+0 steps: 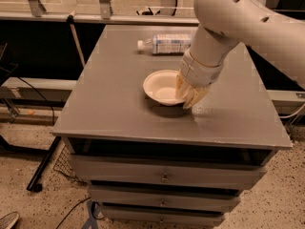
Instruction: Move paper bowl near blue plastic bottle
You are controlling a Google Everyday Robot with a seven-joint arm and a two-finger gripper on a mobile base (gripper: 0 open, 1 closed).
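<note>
The paper bowl (161,86) sits open side up near the middle of the grey cabinet top (114,109), a dark shadow showing under its near edge at about 6 o'clock. The gripper (189,93) is at the bowl's 3 o'clock rim. Its yellowish fingers (196,95) point down and straddle that rim, one on the inner side and one on the outer, closing but not yet clamped on the rim. The white arm (238,18) reaches in from about 1 o'clock, and its ribbed wrist stands just above the bowl's right side. The blue plastic bottle (164,44) lies on its side toward the far edge of the top, at 12 o'clock from the bowl and apart from it, with bare grey surface between the two. Its white cap points to 9 o'clock, and its other end runs behind the arm. Below the top, the cabinet's drawers (164,175) face the camera, each with a small knob. A dark cable (71,213) trails across the speckled floor (28,175) at about 7 o'clock from the cabinet.
</note>
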